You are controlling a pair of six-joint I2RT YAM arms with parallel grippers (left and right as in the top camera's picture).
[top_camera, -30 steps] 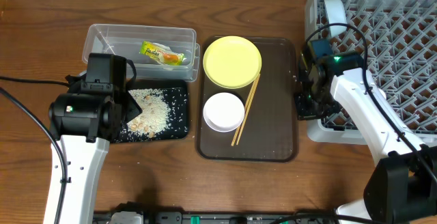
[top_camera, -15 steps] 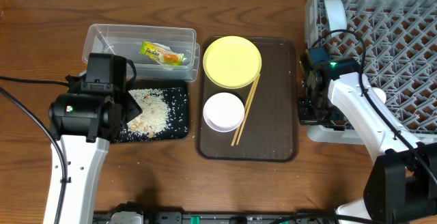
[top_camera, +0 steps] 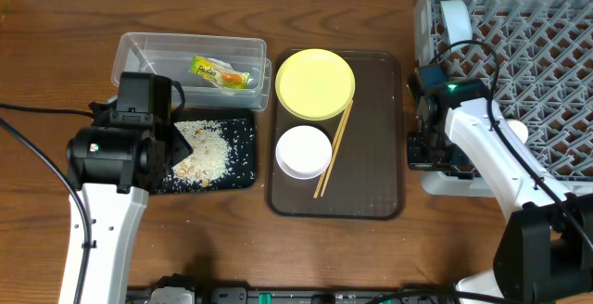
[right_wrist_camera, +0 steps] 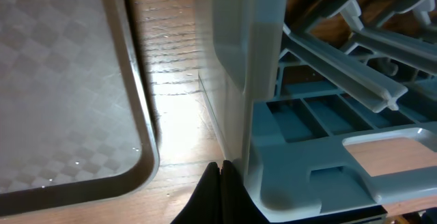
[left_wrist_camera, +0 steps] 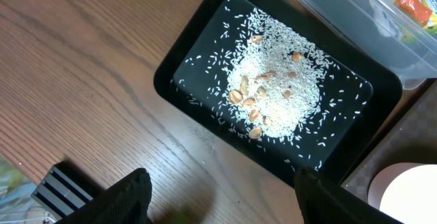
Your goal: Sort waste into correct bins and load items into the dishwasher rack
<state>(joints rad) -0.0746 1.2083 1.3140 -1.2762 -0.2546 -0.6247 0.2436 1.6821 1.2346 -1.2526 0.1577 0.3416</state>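
Two obstacles hem in your right gripper (right_wrist_camera: 220, 183), its fingers pressed together on nothing: the dishwasher rack (right_wrist_camera: 239, 60), whose left wall stands right beside it, and the brown serving tray (right_wrist_camera: 61, 80), whose rim lies just left. Your left gripper (left_wrist_camera: 220, 183) hangs spread beside the black tray (left_wrist_camera: 194, 57) of food scraps (left_wrist_camera: 273, 94); the snack wrapper (top_camera: 221, 73) lies in the clear tub (top_camera: 139, 49) on its far side. On the serving tray lie the yellow plate (top_camera: 316, 83), white bowl (top_camera: 304, 151) and chopsticks (top_camera: 334, 148), and a light blue bowl (top_camera: 453, 19) stands on edge in the rack's far-left corner.
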